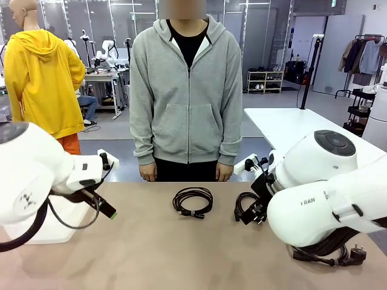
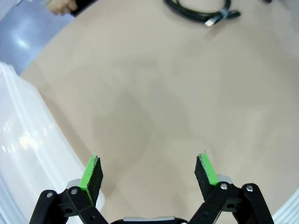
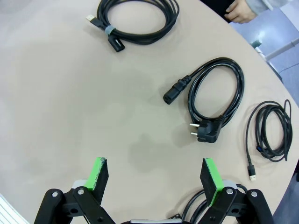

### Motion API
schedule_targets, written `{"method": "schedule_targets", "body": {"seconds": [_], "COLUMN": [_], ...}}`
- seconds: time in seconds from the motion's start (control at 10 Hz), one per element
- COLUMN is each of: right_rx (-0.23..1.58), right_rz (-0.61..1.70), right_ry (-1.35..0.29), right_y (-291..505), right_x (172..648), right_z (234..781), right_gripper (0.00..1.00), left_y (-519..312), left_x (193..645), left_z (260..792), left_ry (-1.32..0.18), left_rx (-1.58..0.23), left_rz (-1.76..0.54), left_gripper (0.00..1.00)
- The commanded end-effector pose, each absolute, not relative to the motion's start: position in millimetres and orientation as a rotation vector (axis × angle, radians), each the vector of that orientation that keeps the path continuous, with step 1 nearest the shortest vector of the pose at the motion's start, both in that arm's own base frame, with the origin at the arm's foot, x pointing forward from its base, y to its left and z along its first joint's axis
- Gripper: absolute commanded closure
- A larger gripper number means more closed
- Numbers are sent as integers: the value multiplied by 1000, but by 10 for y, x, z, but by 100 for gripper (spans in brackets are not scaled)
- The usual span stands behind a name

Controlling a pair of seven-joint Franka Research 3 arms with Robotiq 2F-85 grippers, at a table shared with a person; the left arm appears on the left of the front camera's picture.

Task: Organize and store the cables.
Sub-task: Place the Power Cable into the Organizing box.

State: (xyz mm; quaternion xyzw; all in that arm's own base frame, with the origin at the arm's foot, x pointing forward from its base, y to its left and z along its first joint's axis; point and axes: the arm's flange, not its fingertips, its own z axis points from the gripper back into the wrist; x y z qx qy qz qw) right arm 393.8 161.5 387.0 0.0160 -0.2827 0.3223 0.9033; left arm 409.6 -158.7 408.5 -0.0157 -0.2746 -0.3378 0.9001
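Pick step not yet begun; no cable grasped. Right gripper [image 3: 156, 175] stood wide, empty, above table. Power cord [image 3: 205, 133] lay near at 1 o'clock; USB cable [image 3: 110, 32] farther, 11 o'clock. Left gripper [image 2: 149, 170] wide, empty; storage bin [image 2: 23, 140] at 9 o'clock. Next move called for: lower over cord bundle, close across strands.

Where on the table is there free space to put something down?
Bare tabletop lies between the white bin and the middle coiled cable, and nearer the robot. The right is crowded: power cord, thin cable.
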Motion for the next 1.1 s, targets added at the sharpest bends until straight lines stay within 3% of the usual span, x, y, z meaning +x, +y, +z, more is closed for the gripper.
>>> {"method": "schedule_targets", "body": {"seconds": [0.0, 0.3, 0.6, 0.8, 1.0], "right_rx": [109, 247, 276, 361, 330], "right_rz": [728, 832, 883, 877, 890], "right_ry": [-585, -597, -669, -733, -811], "right_y": [1273, 645, -157, -789, -1273], "right_x": [3881, 3621, 3225, 3002, 2746], "right_z": [4362, 4988, 5386, 5478, 5444], "right_gripper": [0, 0, 0, 0, 0], "left_y": [-1281, -742, -17, 598, 1138], "left_x": [4118, 3917, 3598, 3435, 3254], "left_z": [4694, 5293, 5746, 5939, 6014], "left_ry": [-513, -463, -519, -593, -684], "left_rx": [-141, -346, -349, -390, -349], "left_rz": [-751, -846, -875, -803, -687], "left_gripper": [0, 0, 0, 0, 0]}}
